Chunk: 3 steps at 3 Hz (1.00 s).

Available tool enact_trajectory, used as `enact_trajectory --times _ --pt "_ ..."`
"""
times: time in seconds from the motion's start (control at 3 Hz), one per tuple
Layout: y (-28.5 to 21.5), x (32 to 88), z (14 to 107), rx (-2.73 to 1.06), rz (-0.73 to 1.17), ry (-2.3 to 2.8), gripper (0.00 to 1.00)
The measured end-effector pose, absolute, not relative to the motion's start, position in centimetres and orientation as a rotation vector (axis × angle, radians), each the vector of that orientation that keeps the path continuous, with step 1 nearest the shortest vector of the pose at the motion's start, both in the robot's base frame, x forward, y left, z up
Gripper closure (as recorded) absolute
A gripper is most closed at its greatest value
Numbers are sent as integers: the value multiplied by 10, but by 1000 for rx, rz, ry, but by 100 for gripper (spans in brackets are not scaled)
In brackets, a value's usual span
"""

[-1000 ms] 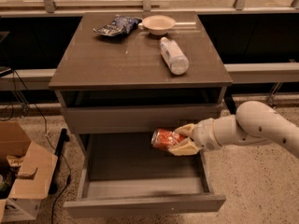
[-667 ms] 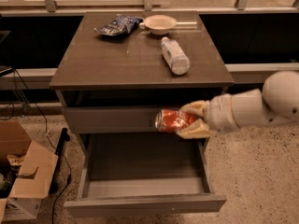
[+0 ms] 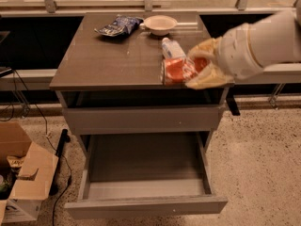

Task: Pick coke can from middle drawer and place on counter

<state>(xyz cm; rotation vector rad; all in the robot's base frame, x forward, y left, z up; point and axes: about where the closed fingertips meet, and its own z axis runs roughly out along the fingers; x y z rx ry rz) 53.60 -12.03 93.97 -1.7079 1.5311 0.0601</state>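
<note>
My gripper [image 3: 188,70] is shut on the coke can [image 3: 174,71], a small red can with white markings held sideways. It is raised over the front right part of the counter [image 3: 113,60], at about the counter's front edge. The white arm reaches in from the right. The middle drawer [image 3: 146,164] is pulled open below, and its flat grey bottom shows nothing in it.
On the counter lie a white-and-clear plastic bottle [image 3: 172,48] just behind the can, a white bowl [image 3: 160,24] and a blue chip bag [image 3: 118,25] at the back. A cardboard box [image 3: 23,178] and cables sit on the floor at left.
The gripper has lifted the can from drawer height up and to the right, to the level of the counter's front right edge.
</note>
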Motion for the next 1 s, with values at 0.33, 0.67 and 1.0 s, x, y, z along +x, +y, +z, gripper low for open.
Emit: enact_trajectory --times 0.33,0.67,1.0 --pt "-99 550 958 -1730 39 1475 100" --pt "-90 558 952 -1745 31 1461 100" --pt "-67 585 957 -1737 8 1397 100"
